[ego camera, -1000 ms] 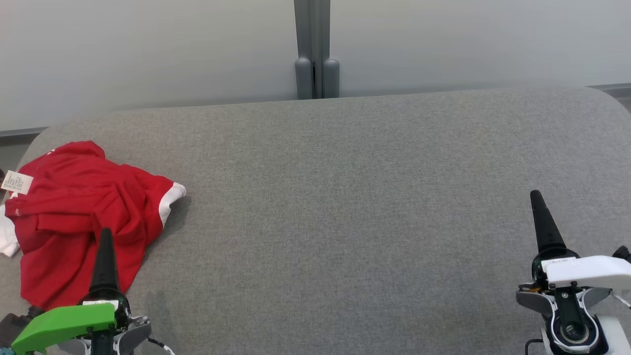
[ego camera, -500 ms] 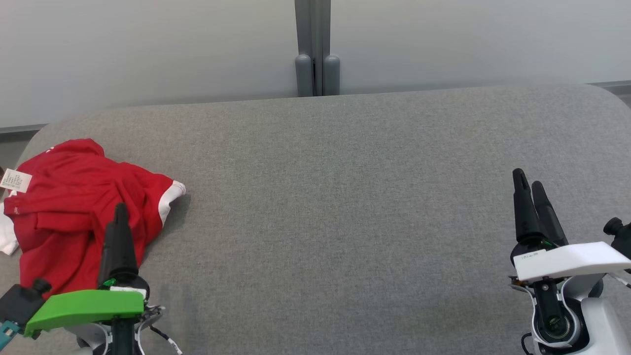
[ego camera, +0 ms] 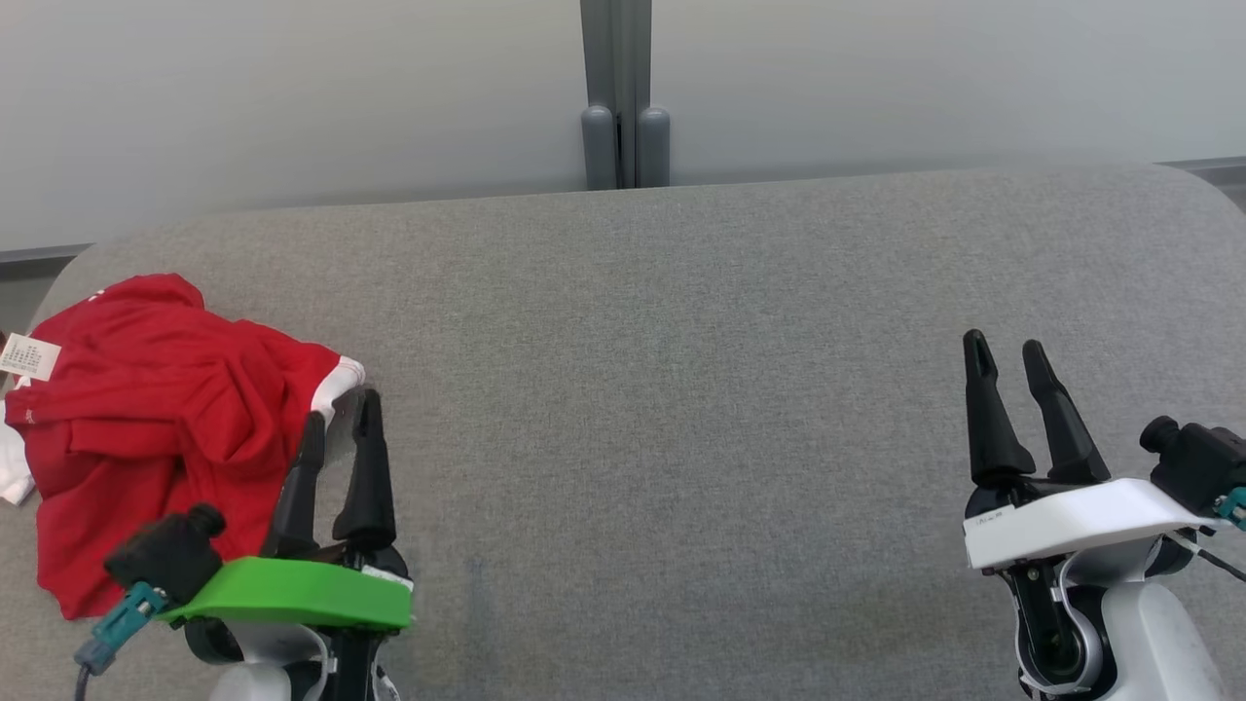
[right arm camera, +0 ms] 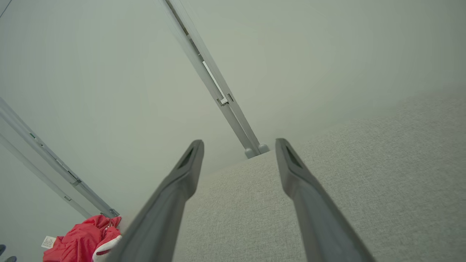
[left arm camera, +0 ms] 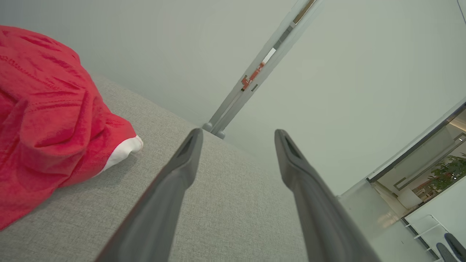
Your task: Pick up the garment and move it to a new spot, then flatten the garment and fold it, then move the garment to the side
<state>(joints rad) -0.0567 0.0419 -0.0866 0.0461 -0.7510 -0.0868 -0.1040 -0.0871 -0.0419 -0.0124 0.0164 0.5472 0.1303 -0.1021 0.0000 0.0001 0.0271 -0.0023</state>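
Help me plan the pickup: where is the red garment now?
In the head view the red garment lies crumpled at the left end of the grey padded surface, just left of the left tool.

Grey surface (ego camera: pixel 681 389) lies bare right of the crumpled red garment (ego camera: pixel 156 409).

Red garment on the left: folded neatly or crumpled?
Crumpled. The red garment lies bunched in uneven wrinkles, white trim and tag sticking out.
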